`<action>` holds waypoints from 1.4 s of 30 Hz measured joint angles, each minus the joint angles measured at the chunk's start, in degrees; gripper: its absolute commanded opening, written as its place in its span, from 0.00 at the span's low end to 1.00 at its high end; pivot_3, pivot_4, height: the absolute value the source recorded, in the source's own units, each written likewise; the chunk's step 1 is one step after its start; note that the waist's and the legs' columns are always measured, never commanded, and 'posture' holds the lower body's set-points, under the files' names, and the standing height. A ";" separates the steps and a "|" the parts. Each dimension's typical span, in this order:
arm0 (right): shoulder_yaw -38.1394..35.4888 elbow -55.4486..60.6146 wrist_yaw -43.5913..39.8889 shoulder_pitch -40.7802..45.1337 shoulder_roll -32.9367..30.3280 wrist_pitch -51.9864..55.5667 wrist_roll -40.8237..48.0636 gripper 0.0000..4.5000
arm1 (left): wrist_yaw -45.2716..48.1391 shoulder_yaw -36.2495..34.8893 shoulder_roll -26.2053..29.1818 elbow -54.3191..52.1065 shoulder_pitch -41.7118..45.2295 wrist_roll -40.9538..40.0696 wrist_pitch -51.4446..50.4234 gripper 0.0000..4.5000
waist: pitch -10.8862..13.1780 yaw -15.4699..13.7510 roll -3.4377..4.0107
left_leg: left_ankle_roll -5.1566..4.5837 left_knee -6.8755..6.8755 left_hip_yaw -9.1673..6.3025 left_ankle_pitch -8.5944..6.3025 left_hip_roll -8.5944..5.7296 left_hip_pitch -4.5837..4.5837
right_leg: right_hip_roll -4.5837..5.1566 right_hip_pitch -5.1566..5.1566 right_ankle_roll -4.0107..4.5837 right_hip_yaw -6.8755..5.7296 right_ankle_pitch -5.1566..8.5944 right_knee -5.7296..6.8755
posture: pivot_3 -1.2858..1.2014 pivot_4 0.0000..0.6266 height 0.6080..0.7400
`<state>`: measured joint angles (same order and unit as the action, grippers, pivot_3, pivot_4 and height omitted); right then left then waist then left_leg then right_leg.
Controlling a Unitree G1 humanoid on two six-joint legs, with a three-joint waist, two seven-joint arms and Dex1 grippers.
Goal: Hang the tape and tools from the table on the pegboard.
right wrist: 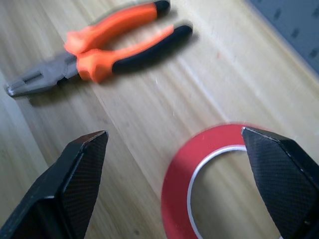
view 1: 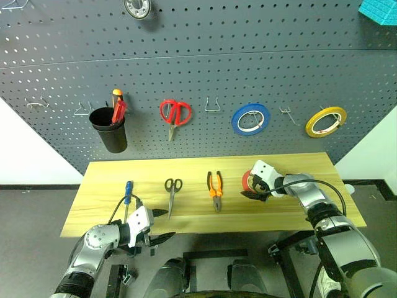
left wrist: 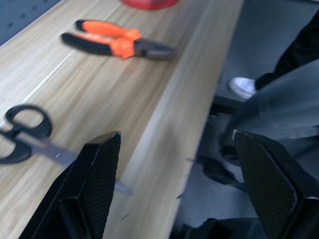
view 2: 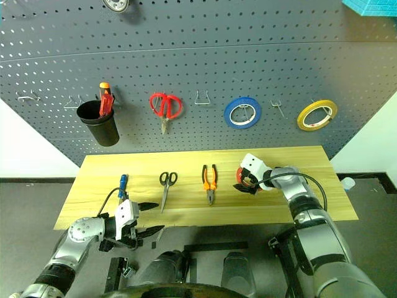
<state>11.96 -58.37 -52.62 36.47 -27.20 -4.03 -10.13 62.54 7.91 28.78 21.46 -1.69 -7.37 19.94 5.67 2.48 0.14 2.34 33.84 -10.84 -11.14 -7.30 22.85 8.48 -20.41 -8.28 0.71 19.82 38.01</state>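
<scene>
Pale yellow wood with visible grain forms the long table (view 1: 291, 214), and four task things lie on it in a row. From left to right: one slim screwdriver with a blue handle (view 1: 128, 197), one pair of small steel scissors with black handles (view 1: 172, 194), one pair of pliers with orange-and-black handles (view 1: 214, 189), and one flat ring of red tape with a white inner core (right wrist: 199, 174).

On the dark grey perforated pegboard (view 1: 248, 68) behind hang one black cup (view 1: 109, 129) holding a red-orange-handled tool (view 1: 117, 108), one pair of red-handled scissors (view 1: 175, 116), one blue tape ring (view 1: 250, 118) and one yellow tape ring (view 1: 325, 121).

The right gripper (right wrist: 179, 164) hovers over the red tape, fingers spread wide and empty. The left gripper (left wrist: 174, 169) stands released at the near edge, beside the scissors.
</scene>
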 measured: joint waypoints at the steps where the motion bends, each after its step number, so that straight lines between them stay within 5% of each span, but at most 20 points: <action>1: 0.46 -1.35 0.04 0.82 0.20 0.17 -0.57 1.00 | 0.54 0.12 0.53 -2.71 -0.53 -0.77 -1.91 0.83 | 0.17 0.03 0.00 | 0.00 -0.01 -0.01 0.00 0.00 0.00 | 0.00 0.00 0.00 0.00 0.00 0.01 | 0.51 0.17 1.00; 7: 3.55 -8.34 2.39 2.92 1.90 0.95 -4.43 1.00 | 0.19 1.64 1.01 -15.73 -0.94 -2.13 -11.21 0.83 | 0.99 0.01 0.12 | 0.00 0.00 0.01 0.00 -0.01 0.00 | 0.00 0.00 -0.01 0.02 -0.01 0.02 | 0.51 0.18 1.00; 23: 5.91 -13.79 7.22 7.05 2.60 2.73 -9.12 1.00 | -3.05 3.86 -0.06 -19.09 -0.20 -2.03 -16.14 0.83 | 1.37 0.03 -0.01 | 0.00 0.05 0.02 0.01 0.01 -0.03 | -0.03 0.03 -0.01 0.04 -0.05 0.02 | 0.51 0.18 1.00; 26: 5.95 -13.98 6.78 7.24 2.60 3.54 -9.37 0.88 | -3.09 3.85 0.21 -19.09 -0.22 -2.03 -16.13 0.84 | 1.36 0.00 -0.03 | 0.00 0.05 0.02 0.01 0.01 -0.04 | -0.03 0.04 -0.01 0.04 -0.05 0.02 | 0.51 0.18 1.00; 36: 5.58 -14.18 3.79 7.42 2.57 7.90 -9.17 0.17 | -3.82 3.83 0.53 -19.01 -0.24 -2.04 -15.76 0.84 | 1.28 -0.09 -0.15 | 0.01 0.07 0.02 0.01 0.01 -0.15 | -0.02 0.17 0.02 0.04 -0.05 0.01 | 0.51 0.17 1.00; 42: 4.60 -13.80 3.80 6.85 2.30 8.18 -8.71 0.15 | -4.19 3.83 0.52 -18.55 -0.27 -2.02 -14.75 0.84 | 1.26 -0.17 -0.20 | 0.01 0.08 0.02 0.00 0.01 -0.16 | -0.01 0.18 0.02 0.05 -0.05 -0.01 | 0.50 0.17 1.00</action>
<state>16.56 -72.17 -48.82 43.33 -24.90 4.15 -18.84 58.35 11.74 29.30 2.91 -1.96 -9.39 5.20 6.93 2.31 -0.05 2.35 33.92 -10.82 -11.14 -7.30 22.69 8.47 -20.23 -8.26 0.75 19.77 38.01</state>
